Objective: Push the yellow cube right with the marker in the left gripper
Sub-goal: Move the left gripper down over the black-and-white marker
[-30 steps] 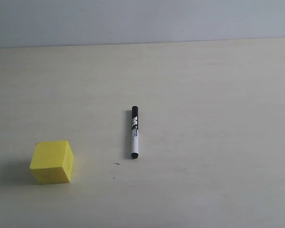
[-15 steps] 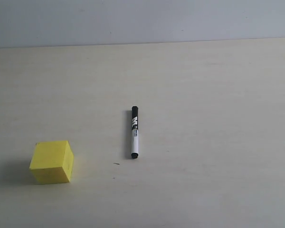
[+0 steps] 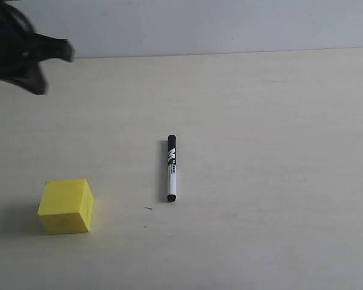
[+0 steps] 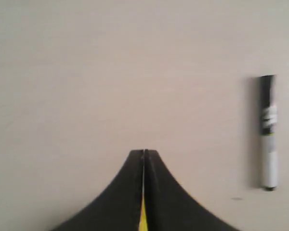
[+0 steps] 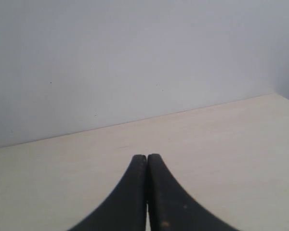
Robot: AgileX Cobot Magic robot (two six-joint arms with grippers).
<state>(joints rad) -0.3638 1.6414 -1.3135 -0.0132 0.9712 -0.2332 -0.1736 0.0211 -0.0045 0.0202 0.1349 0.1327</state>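
Note:
The yellow cube [image 3: 66, 205] sits on the pale table [image 3: 260, 109] at the front left. The marker [image 3: 171, 168] lies flat near the middle, black cap pointing to the far side, and no gripper touches it. My left gripper [image 3: 48, 51] is a blurred black shape at the far left, well behind the cube. In the left wrist view its jaws [image 4: 144, 153] are pressed together with nothing held; a sliver of the yellow cube [image 4: 142, 221] shows through the slit, and the marker [image 4: 268, 132] lies off to one side. My right gripper [image 5: 147, 157] is shut and empty, out of the exterior view.
A grey wall [image 3: 199, 24] rises behind the table's far edge. A tiny dark speck [image 3: 148, 208] lies on the table between cube and marker.
My left gripper has come into the exterior view at the top left; earlier it was out of frame. Cube and marker have not moved.

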